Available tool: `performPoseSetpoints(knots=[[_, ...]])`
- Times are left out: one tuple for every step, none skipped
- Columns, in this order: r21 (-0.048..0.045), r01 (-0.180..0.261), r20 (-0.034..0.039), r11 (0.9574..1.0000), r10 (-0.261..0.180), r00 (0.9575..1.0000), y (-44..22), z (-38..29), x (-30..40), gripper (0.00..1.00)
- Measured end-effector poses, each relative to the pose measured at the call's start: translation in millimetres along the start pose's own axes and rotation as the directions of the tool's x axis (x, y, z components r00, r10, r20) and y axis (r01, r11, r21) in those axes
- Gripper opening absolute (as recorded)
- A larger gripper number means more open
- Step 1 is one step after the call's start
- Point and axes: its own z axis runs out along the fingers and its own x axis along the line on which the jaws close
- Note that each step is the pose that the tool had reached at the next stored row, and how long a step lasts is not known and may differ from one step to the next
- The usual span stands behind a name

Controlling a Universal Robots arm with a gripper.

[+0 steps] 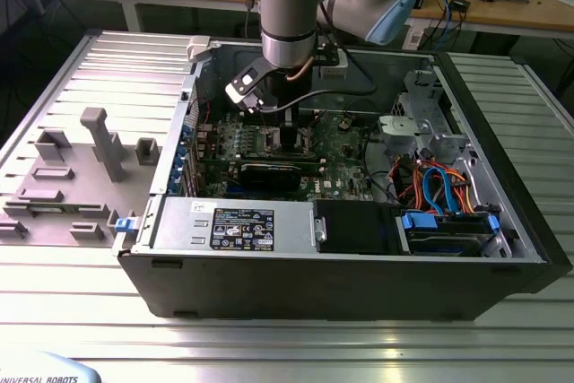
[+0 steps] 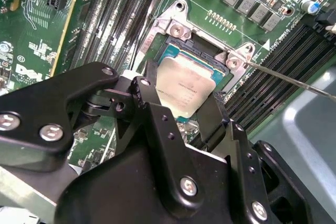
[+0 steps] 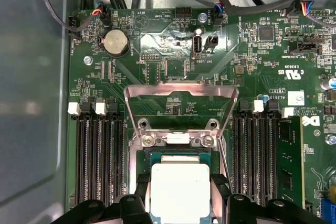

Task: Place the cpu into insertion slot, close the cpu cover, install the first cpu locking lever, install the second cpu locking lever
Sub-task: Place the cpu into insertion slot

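In the exterior view, the arm reaches straight down into the open computer case (image 1: pixel 314 289), which lies on its side on the ribbed metal surface (image 1: pixel 269 347). The tool (image 1: pixel 289 136) stands low over the motherboard, a pose that suits a square, level approach.

In the second wrist view, the tool's fingers (image 2: pixel 152 77) pinch the cpu (image 2: pixel 185 85) by two opposite edges, leaving its metal top bare. It lies directly between them, flat over the insertion slot (image 2: pixel 176 24); whether it is fully seated I cannot tell. A thin locking lever (image 2: pixel 294 80) stands swung clear.

In the first wrist view, the cpu cover (image 3: pixel 181 88) is flipped back on its hinge, so the slot is open to receive the chip. Memory slots (image 3: pixel 100 156) flank it.
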Motion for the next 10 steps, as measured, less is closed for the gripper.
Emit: performPoseSetpoints(knots=[[0.0000, 0.000, 0.0006, 1.0000, 0.000, 1.0000, 0.0, 0.1, 0.0, 0.54], [-0.0001, 0.001, 0.0010, 1.0000, -0.001, 1.0000, 0.0, 0.2, 0.1, 0.54], [-0.0002, 0.003, 0.0009, 1.0000, -0.003, 1.0000, 0.0, 0.4, 0.2, 0.54], [-0.0003, 0.005, 0.0006, 1.0000, -0.005, 1.0000, 0.0, 0.7, 0.6, 0.54], [-0.0001, 0.008, 0.0005, 1.0000, -0.008, 1.0000, -0.1, 0.7, 1.3, 0.54], [0.0000, 0.010, 0.0005, 0.9999, -0.010, 0.9999, 0.0, 0.7, 2.2, 0.54], [0.0000, 0.013, 0.0003, 0.9999, -0.013, 0.9999, -0.1, 0.9, 3.6, 0.54], [-0.0002, 0.013, 0.0000, 0.9999, -0.013, 0.9999, 0.0, 1.4, 3.8, 0.54], [-0.0001, 0.013, 0.0001, 0.9999, -0.013, 0.9999, -0.1, 2.0, 3.8, 0.54], [0.0000, 0.013, 0.0002, 0.9999, -0.013, 0.9999, -0.1, 2.4, 3.8, 0.54]])
